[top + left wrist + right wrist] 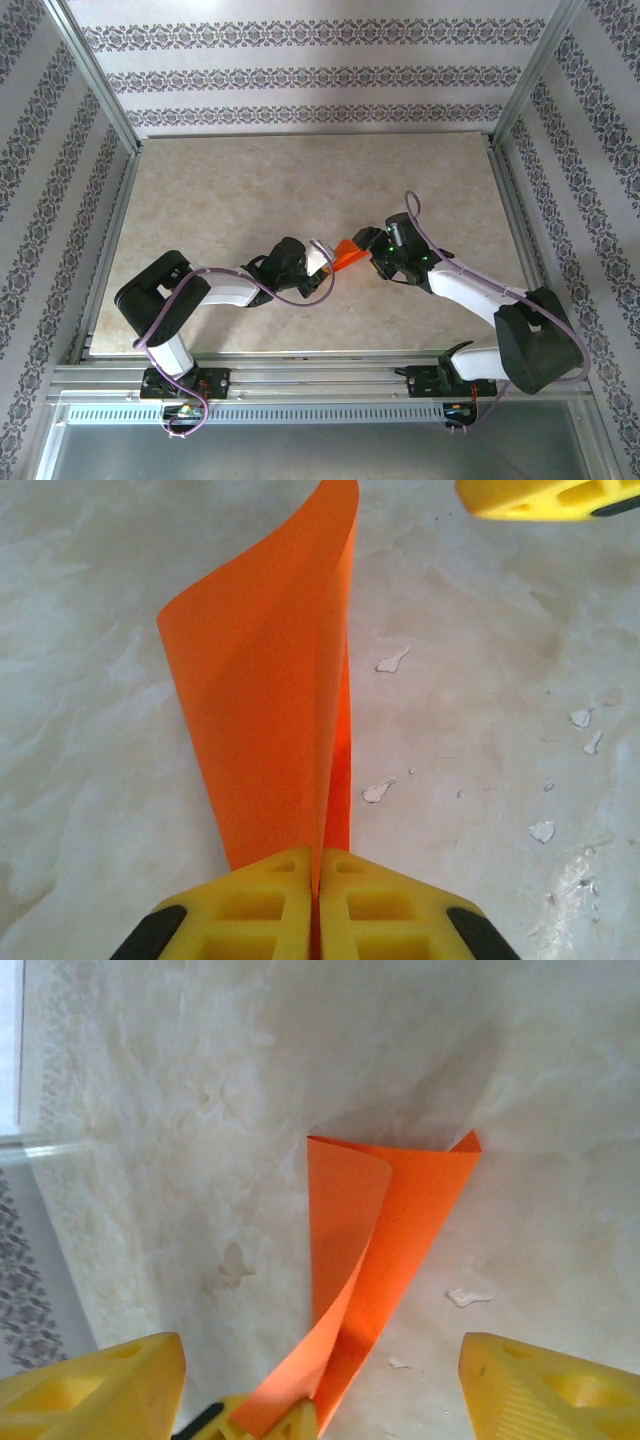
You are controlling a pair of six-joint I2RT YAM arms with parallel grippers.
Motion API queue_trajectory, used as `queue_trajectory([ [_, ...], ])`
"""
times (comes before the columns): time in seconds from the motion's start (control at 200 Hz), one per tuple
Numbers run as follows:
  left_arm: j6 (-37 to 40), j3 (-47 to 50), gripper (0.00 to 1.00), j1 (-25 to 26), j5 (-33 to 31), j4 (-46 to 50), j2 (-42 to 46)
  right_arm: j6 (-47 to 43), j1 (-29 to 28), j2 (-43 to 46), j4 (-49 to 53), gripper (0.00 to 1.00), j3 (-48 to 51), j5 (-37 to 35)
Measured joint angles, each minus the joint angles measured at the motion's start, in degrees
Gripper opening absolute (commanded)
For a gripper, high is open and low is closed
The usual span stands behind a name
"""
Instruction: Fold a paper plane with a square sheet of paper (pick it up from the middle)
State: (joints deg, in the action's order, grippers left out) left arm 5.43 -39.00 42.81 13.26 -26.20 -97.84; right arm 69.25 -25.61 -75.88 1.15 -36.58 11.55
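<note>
Left gripper (318, 865) is clenched on the orange sheet (270, 680), pinching both layers at one end of a loose fold. My read is that the pinch is there so the layers can't spring apart at that end. Away from the fingers the layers splay open into a curl, so this is a soft bend and not a pressed crease. Right gripper (320, 1360) is released, with its jaws wide apart either side of the sheet (400, 1220) and nothing between the pads but air and paper they don't touch. That looks like it is clear to re-grip or press the fold while the left one holds. The sheet stands on edge between the two grippers, about mid-table and slightly right of centre (348, 255), above the pale table (250, 190). I can't tell from the wrist views whether its lower edge rests on the surface or hangs just off it. Not a plane yet, only this one bend is visible.
</note>
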Motion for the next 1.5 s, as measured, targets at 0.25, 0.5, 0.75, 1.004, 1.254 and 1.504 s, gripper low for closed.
queue_trajectory([
  [0.25,-9.01,0.00,0.10,0.00,0.13,-0.26,-0.79,-13.35,0.02,0.96,0.92,0.75,1.86,-0.13],
  [0.5,-16.76,0.00,0.11,0.00,1.29,-1.84,-2.69,-19.26,-0.04,-0.44,0.79,0.71,2.91,0.83],
  [0.75,-21.79,-0.22,0.11,0.00,3.19,-1.99,-2.89,-21.59,-1.36,-3.54,0.61,0.69,2.91,1.75],
  [1.004,-25.75,-0.74,0.11,0.00,4.66,-1.90,-4.35,-22.18,-1.68,-5.90,-0.63,0.66,2.86,2.91],
  [1.254,-28.28,-4.81,0.11,0.00,5.97,2.84,-4.66,-21.68,-1.68,-6.99,-1.33,0.63,2.67,2.93],
  [1.504,-31.76,-10.23,0.10,0.00,7.63,10.93,-5.20,-20.74,-1.64,-8.44,-2.93,0.65,2.56,3.56],
])
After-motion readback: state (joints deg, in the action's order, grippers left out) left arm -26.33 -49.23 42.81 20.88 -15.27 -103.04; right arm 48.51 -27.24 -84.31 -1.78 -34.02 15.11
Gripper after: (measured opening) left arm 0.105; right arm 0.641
